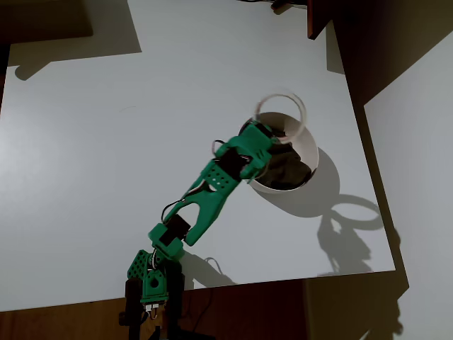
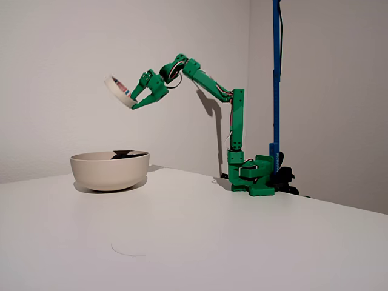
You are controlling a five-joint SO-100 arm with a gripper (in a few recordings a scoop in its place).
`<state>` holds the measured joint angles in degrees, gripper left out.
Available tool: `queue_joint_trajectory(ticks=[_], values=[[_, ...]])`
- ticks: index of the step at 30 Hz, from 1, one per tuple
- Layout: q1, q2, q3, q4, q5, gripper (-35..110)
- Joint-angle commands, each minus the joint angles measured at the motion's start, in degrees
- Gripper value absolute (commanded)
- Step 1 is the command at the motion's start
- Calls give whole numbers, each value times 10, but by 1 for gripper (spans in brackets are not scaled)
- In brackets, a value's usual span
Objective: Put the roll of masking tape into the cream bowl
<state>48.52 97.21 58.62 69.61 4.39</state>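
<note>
White table [image 2: 254, 242] against plain grey walls [image 2: 60, 48], blue pole [image 2: 276, 73] behind.

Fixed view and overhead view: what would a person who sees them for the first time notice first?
First the bright green plastic arm, reaching from its base at the table's far edge. Its claw holds the small cream-white roll of masking tape high in the air, tilted. Below stands the large round cream bowl with a dark cloth inside on the white table; in the overhead view the roll overlaps the bowl's far rim.
</note>
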Motion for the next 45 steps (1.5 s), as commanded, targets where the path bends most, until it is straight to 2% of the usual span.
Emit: queue_joint_trajectory(ticks=[1, 22, 37, 42, 45], values=[[40, -19, -37, -33, -5, -8], [110, -217, -37, -85, -41, -8], [67, -240, -35, -68, -63, -8], [63, -237, -35, -72, -50, 16], [62, -237, -35, -77, -49, 19]])
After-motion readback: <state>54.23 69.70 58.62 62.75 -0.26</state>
